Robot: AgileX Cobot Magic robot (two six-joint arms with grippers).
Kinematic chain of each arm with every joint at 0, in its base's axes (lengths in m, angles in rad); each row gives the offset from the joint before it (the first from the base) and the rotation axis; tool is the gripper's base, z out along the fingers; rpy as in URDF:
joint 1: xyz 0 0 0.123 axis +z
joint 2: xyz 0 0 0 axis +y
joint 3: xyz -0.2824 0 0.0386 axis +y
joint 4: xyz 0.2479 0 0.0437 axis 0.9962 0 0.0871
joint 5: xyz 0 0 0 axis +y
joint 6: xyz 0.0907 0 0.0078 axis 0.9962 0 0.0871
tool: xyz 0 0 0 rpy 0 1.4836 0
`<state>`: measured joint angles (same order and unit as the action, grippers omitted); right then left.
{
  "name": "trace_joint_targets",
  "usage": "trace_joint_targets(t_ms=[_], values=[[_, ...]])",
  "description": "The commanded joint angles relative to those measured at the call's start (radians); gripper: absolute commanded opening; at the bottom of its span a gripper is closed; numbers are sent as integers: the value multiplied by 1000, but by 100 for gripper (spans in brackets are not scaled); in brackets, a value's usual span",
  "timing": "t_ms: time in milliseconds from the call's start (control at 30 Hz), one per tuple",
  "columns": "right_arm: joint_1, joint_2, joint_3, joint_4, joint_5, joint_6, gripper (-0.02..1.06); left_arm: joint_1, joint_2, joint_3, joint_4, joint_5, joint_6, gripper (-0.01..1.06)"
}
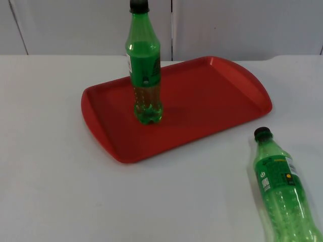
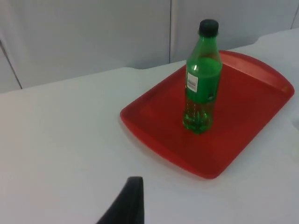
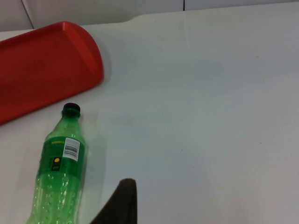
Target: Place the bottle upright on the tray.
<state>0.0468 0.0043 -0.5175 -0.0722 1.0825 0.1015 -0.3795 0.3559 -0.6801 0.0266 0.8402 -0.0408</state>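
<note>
1. One green bottle (image 1: 145, 75) stands upright on the red tray (image 1: 222, 96), left of its middle.
2. A second green bottle (image 1: 282, 191) lies on its side on the white table (image 1: 60, 191), off the tray's near right corner, cap toward the tray.
3. Left gripper (image 2: 128, 203) and right gripper (image 3: 122, 201): one black fingertip each above the table; open or closed, cannot tell.
4. Risk: the lying bottle is round, so a glancing touch could roll it; swinging it in low could topple the standing one.
</note>
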Motion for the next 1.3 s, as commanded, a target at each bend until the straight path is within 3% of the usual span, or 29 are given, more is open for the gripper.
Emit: trace_joint_targets(t_ms=[0,167,300,633,1267], values=[[-3,-4,1,0,-2,-1,105,-6,-47,34,-7,3,7,105],[-3,-4,1,0,-2,-1,105,-6,-144,80,-9,28,7,105],[-3,-4,1,0,-2,-1,105,-6,-223,80,-7,120,7,105],[-3,-4,1,0,-2,-1,105,-6,-341,80,13,227,9,105],[-3,-4,1,0,-2,-1,105,-6,-356,170,37,229,7,105]])
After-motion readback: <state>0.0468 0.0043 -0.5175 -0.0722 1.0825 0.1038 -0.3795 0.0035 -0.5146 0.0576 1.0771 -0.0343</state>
